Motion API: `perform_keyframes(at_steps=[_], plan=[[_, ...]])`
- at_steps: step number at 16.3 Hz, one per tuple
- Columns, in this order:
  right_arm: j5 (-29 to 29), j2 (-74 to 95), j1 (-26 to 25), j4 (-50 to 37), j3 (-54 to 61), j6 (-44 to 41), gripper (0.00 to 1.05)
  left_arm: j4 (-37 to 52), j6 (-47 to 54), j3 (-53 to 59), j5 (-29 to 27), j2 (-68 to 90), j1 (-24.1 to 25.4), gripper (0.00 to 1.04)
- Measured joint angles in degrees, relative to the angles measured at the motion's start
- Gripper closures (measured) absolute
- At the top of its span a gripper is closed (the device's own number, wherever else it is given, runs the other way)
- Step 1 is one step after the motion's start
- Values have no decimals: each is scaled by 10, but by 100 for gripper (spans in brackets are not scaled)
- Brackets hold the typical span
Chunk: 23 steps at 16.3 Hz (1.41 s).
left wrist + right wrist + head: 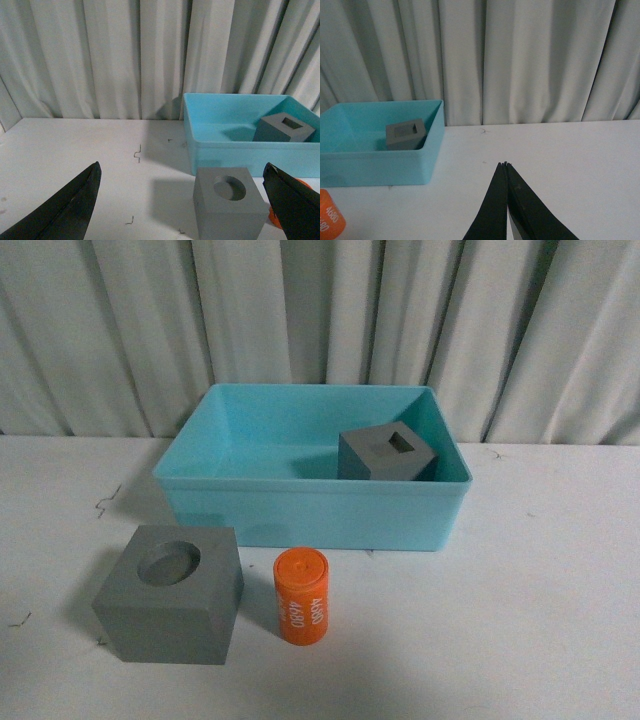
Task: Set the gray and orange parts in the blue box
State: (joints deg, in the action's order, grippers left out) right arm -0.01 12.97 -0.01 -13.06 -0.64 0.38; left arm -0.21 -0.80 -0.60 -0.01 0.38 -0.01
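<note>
A gray cube with a round recess (pixel 172 605) (pixel 229 202) stands on the white table in front of the blue box (pixel 300 508) (pixel 225 147) (pixel 375 165). Beside it, to the right in the front view, stands the orange cylinder (pixel 302 596) (pixel 329 221) with white digits. A second gray cube with a square recess (pixel 386 455) (pixel 283 128) (pixel 405 134) sits inside the box at its right side. My left gripper (pixel 182 200) is open, and the round-recess cube lies ahead between its wide-spread fingers. My right gripper (pixel 505 164) is shut on nothing, over bare table right of the box.
A pleated white curtain (pixel 320 320) hangs close behind the table. Small dark specks (pixel 137 152) mark the tabletop left of the box. Neither arm shows in the front view.
</note>
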Motion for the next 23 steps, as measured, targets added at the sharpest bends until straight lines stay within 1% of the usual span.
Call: perform_keyframes(at_steps=[5, 7, 8, 9, 11, 12, 14, 15, 16, 19, 20, 21, 22, 23], plan=[[0, -30, 0, 30, 0, 0, 103, 0, 0, 0, 0, 0, 0, 7], [0, -113, 0, 136, 0, 0, 103, 0, 0, 0, -1, 0, 0, 7], [0, -129, 0, 122, -3, 0, 103, 0, 0, 0, 0, 0, 0, 7], [1, -128, 0, 139, 0, 0, 103, 0, 0, 0, -1, 0, 0, 7], [0, -128, 0, 133, 0, 0, 103, 0, 0, 0, 0, 0, 0, 7], [0, -128, 0, 132, 0, -1, 100, 0, 0, 0, 0, 0, 0, 7], [0, -128, 0, 132, 0, 0, 77, 0, 0, 0, 0, 0, 0, 7], [0, -128, 0, 132, 0, 0, 62, 0, 0, 0, 0, 0, 0, 7], [0, -128, 0, 132, 0, 0, 51, 0, 0, 0, 0, 0, 0, 7], [0, -128, 0, 132, 0, 0, 13, 0, 0, 0, 0, 0, 0, 7], [0, -128, 0, 132, 0, 0, 4, 0, 0, 0, 0, 0, 0, 7], [0, -128, 0, 132, 0, 0, 8, -106, -17, -34, -2, 30, -4, 7], [0, -128, 0, 132, 0, 0, 7, -212, -58, -107, -23, 170, -31, 7], [0, -128, 0, 132, 0, 0, 6, -233, -81, -148, -36, 250, -54, 7]])
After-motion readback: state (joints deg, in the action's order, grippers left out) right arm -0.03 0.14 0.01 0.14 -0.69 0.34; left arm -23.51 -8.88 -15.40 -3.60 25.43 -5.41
